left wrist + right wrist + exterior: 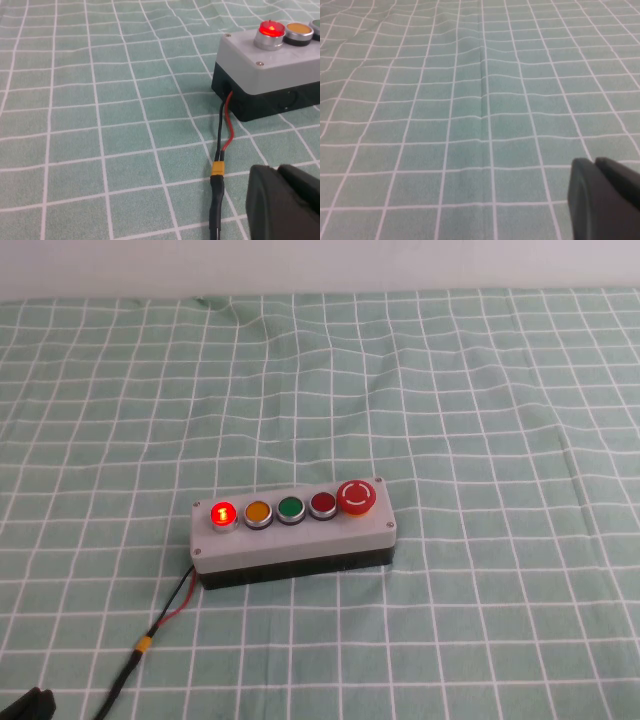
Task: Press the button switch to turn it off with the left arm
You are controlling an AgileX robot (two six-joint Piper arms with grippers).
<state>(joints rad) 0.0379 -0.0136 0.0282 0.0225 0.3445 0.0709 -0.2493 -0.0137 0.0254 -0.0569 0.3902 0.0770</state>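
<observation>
Clearly not yet pressed: button switch [223, 513] lit bright red, sitting at the left end of the grey box [290, 540], beside the yellow button [258, 512], then green [291, 509], dark red [323, 504] and the big mushroom button [357, 496] at the right end. Box resting on the green checked cloth [480, 390] over the counter, nearer the front edge than the back, slightly left of the middle. Red and black wires [172, 605] trailing from the box toward the front-left corner.

Left claw [285, 202] low by the front-left corner, well short of the box, seen only as a dark tip; clenched, holding nothing. Right claw [602, 200] parked over bare cloth away from the box; likewise clenched and empty.

For a clean press: rise first, clear of the wires and the yellow connector [218, 168], then come over the lit cap and descend straight down with one fingertip centred on it. Keep off the neighbouring yellow button. Press firmly but briefly, since a sideways shove could probably slide the light box on the cloth. Judge success by the light going out.
</observation>
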